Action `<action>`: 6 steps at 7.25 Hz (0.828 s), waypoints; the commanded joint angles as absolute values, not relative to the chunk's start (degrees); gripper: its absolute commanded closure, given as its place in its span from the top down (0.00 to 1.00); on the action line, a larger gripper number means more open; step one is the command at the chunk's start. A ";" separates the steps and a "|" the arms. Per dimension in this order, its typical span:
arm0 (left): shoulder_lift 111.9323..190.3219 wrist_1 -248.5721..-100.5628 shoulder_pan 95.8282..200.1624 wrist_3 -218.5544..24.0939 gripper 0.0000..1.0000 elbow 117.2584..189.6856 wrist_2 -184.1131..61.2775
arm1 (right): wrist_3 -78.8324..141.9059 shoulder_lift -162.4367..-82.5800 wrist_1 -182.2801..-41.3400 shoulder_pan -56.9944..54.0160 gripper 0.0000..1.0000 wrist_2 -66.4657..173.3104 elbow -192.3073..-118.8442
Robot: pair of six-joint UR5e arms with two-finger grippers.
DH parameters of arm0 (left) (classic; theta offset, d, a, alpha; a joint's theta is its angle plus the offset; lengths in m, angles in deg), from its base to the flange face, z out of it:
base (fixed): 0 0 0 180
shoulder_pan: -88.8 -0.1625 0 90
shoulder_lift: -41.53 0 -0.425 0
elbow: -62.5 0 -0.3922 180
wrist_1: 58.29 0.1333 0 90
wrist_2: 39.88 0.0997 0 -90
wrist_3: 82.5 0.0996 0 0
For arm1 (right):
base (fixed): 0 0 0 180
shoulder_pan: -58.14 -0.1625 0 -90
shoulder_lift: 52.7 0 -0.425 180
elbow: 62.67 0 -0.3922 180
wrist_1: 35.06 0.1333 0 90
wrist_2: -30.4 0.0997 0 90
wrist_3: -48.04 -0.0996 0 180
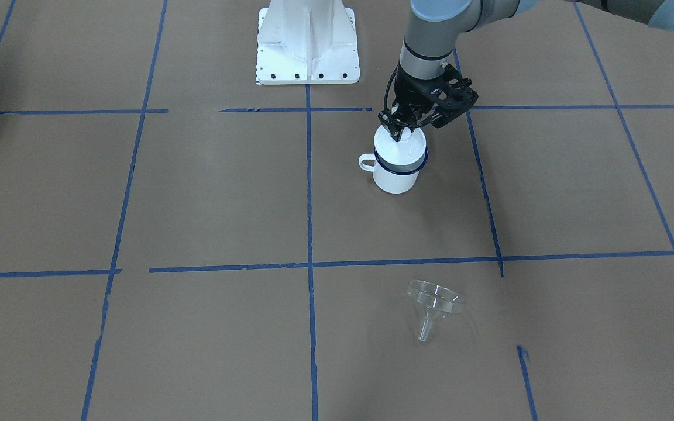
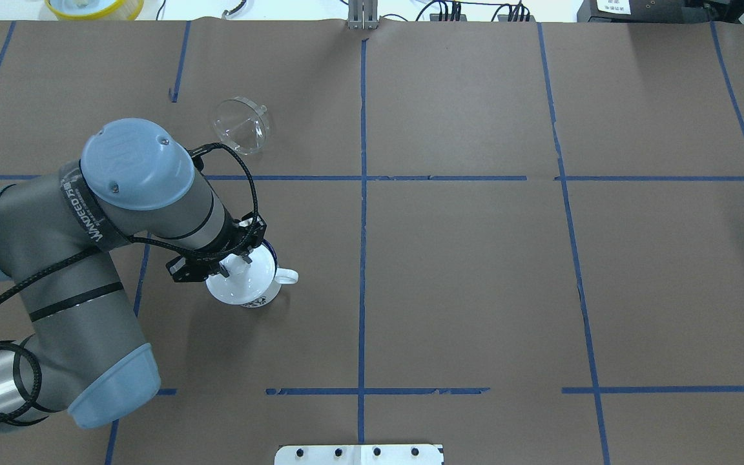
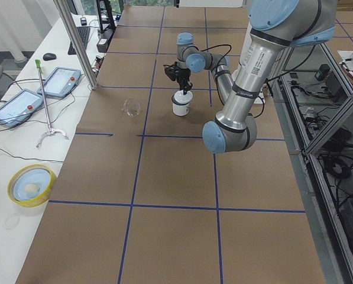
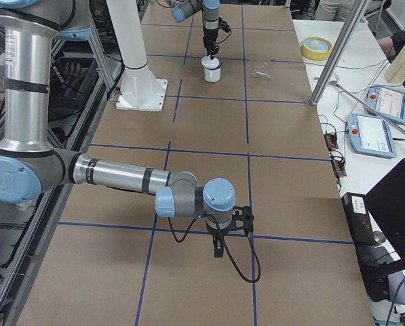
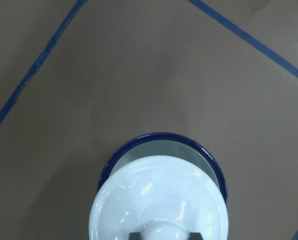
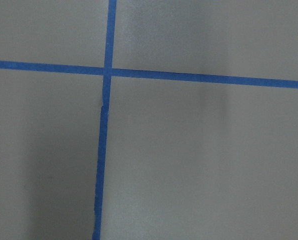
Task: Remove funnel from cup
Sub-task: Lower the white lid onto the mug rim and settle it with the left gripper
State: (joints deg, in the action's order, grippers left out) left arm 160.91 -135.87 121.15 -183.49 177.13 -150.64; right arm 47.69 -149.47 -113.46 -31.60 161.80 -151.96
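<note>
Funnel (image 1: 434, 304) is already lying out on the table's far side, well apart from the cup (image 1: 395, 178), leaving little undone, while the left gripper (image 1: 398, 133) is clamping a lid (image 1: 407, 151) knob over the cup.

**Lid, tape grid and a crowded side bench**

Brown paper (image 2: 475, 290) covers the whole table, and blue tape lines (image 2: 363, 258) cut it into big squares. Left of centre there's the white knobbed lid (image 5: 161, 200), round and glossy, knob up. Along the far side runs a white bench (image 3: 10, 148). A yellow-rimmed dish (image 3: 30, 184) sits at its left end. Next comes a green-tipped grabber stick (image 3: 45, 94), lying beside two teach pendants (image 3: 59, 81). A metal pole (image 3: 75, 41) stands at the table's far edge, with a dark mouse (image 3: 49, 56) just beyond it.
</note>
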 commanded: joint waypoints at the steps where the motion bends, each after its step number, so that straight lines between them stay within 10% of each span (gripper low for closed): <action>1: 160.97 -136.51 121.14 -183.40 0.00 176.15 -150.54 | 47.69 -149.47 -113.46 -31.59 1.00 161.71 -151.97; 6: 160.98 -136.51 121.49 -182.08 0.00 176.67 -150.28 | 47.69 -149.47 -113.46 -31.59 1.00 161.80 -151.97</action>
State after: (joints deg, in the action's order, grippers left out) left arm 160.92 -136.58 121.49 -182.25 176.35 -150.32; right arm 47.69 -149.47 -113.46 -31.59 161.79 -151.97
